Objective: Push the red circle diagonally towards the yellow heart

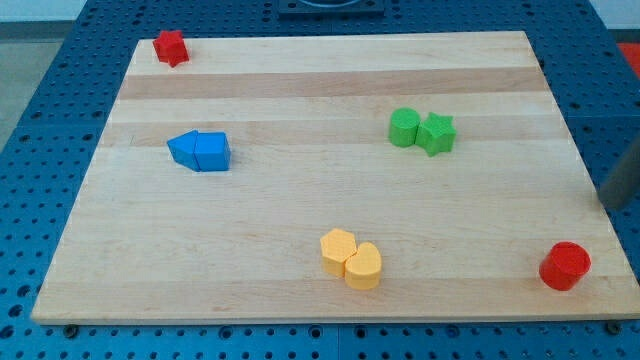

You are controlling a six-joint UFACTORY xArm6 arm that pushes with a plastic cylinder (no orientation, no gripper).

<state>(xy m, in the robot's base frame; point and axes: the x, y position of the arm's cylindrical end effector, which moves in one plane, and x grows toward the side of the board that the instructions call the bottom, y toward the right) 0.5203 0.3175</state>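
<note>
Dark rod enters from the view's right edge, blurred; my tip sits at its lower end, about level with the tabletop's right edge or just outside it, hard to tell which. No hand on this rig, just the bare rod, so nothing to spread or pinch

Tip touches no block. Nearest is the red circle, below the tip and a little to the view's left, near but clearly apart. It sits in the tabletop's bottom-right corner, close to both the right and bottom edges

Key relation: the yellow heart lies well to the view's left of the circle, at about the same height in the view. It touches a second yellow block on its upper left. Tip is currently up-right of the circle, so a straight push from here would, I judge, drive it down-left towards the bottom edge and miss the heart. Tip needs to get onto the circle's right side, the face away from the heart, before pushing left

Risk: little margin at the bottom edge; an off-centre contact could roll the circle off

Far from the path: green circle and green star touching at upper middle, blue pair at left, red star at top-left corner
</note>
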